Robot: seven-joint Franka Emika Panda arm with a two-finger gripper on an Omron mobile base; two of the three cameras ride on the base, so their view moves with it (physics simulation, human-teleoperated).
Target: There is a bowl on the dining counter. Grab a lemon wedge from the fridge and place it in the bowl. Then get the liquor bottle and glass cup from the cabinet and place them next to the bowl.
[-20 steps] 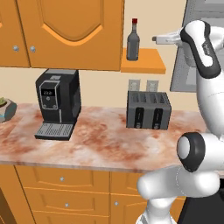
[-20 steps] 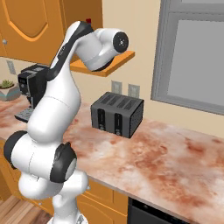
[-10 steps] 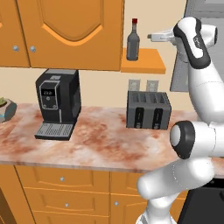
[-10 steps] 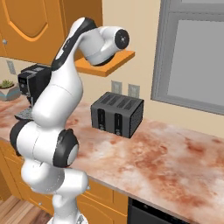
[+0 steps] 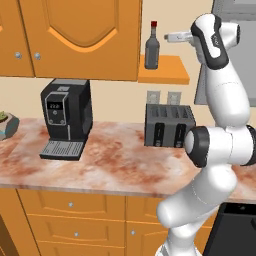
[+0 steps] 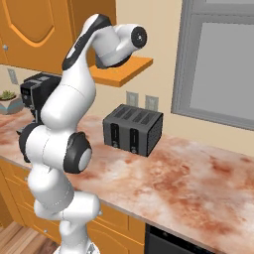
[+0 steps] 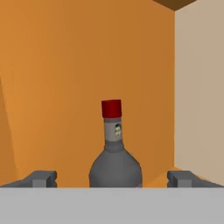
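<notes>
Dark grey glass liquor bottle (image 5: 152, 48) with a red cap stands upright on the orange wall shelf (image 5: 166, 73) above the black toaster (image 5: 169, 125), and the end effector (image 5: 170, 37), jaws wide open and empty, is level with its neck, just beside it.

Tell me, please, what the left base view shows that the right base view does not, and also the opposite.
Left base view alone: the liquor bottle standing upright on the orange shelf, and the open gripper to its right, level with its neck and apart from it. Right base view alone: the counter stretching to the right. Both share the toaster, the coffee machine and the potted plant.
</notes>
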